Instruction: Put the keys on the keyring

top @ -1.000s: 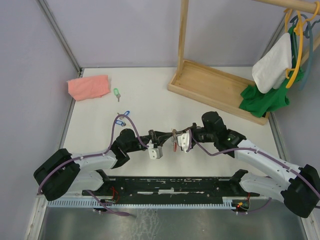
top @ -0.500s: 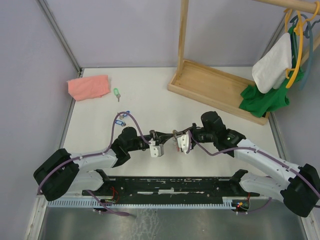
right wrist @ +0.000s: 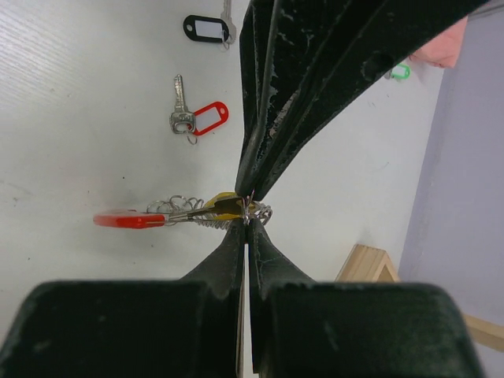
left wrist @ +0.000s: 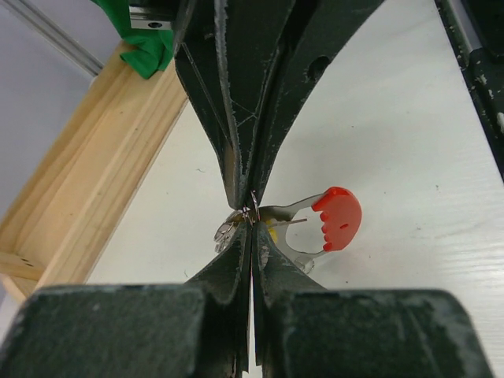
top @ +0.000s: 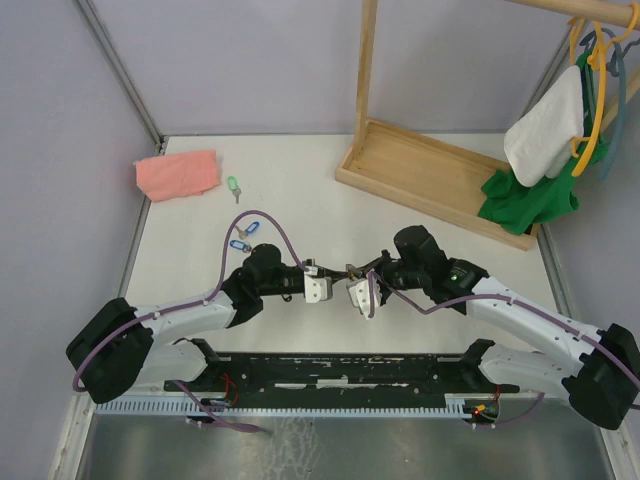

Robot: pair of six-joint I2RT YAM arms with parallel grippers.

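The keyring hangs above the table between my two grippers: its red crescent [left wrist: 339, 219] to the right in the left wrist view, edge-on [right wrist: 126, 220] in the right wrist view, with the silver coiled loop [right wrist: 183, 209] beside it. A yellow-tagged key [right wrist: 224, 204] sits at the loop. My left gripper [left wrist: 252, 224] and right gripper [right wrist: 249, 221] meet tip to tip, both shut on the thin wire of the loop. In the top view the left gripper [top: 338, 276] and right gripper [top: 356, 277] touch near the table's middle. Loose keys lie on the table: red-tagged [right wrist: 206, 118], black-tagged [right wrist: 206, 28], green-tagged [top: 233, 186], blue-tagged [top: 240, 245].
A pink cloth [top: 177, 173] lies at the far left. A wooden rack base [top: 430, 175] with an upright post stands at the back right, with green fabric [top: 530, 195] and a white cloth [top: 545, 125] hanging on hangers beside it. The left arm's purple cable arcs over the blue-tagged key.
Both grippers have turned a little over the table's middle, their tips staying nearly in place. The left arm's cable loop has risen.
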